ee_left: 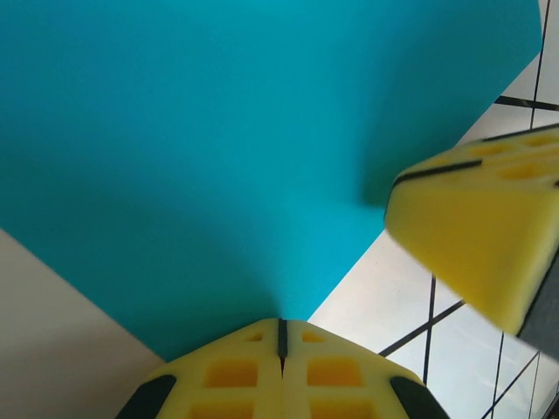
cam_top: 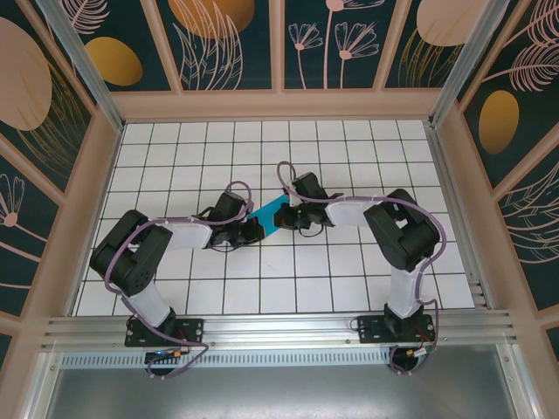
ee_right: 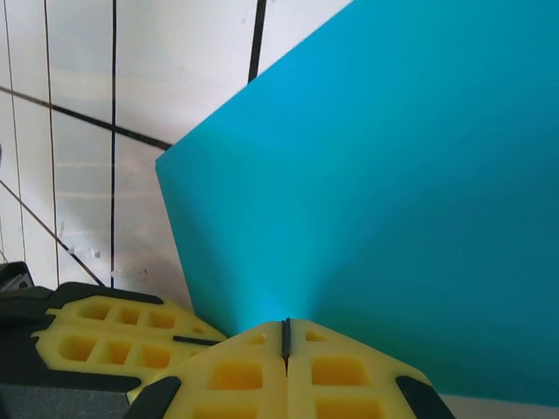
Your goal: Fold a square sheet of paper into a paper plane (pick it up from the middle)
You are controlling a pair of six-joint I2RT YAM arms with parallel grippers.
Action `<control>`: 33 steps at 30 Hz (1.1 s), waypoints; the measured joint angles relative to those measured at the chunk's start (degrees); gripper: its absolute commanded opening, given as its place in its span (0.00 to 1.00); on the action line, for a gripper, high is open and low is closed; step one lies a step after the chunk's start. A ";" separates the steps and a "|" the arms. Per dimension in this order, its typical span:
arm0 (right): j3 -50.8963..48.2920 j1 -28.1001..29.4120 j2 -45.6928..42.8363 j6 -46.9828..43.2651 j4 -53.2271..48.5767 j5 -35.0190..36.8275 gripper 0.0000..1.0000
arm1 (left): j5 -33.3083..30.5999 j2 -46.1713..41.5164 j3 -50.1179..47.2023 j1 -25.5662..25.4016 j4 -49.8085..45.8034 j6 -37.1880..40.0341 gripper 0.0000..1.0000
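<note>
Square sheet of paper [cam_top: 278, 212], teal, ctr of top view: left gripper [ee_left: 281, 339] clamped on it; right gripper [ee_right: 286, 328] likewise.

Bright even light, soft shadows, glare on tiles [ee_right: 79, 192]; wrist views blurred

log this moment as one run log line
left gripper: shut on square sheet of paper | right gripper: shut on same sheet | grippers: close together near table centre
</note>
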 measured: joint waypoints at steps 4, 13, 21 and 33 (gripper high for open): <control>0.59 0.22 1.86 0.00 -0.04 -0.02 0.00 | -0.04 0.00 0.00 0.00 -0.20 0.00 0.00; 0.98 -2.43 2.38 -0.68 -0.22 -0.50 0.00 | 0.02 0.87 0.57 0.00 -0.31 -0.02 0.00; -0.92 -12.68 2.38 -1.92 2.21 -4.07 0.00 | -0.02 1.07 0.57 0.00 0.20 -0.04 0.00; 1.14 -18.27 1.49 -3.45 -0.48 2.40 0.01 | -0.02 1.03 1.03 0.00 -0.31 -0.11 0.09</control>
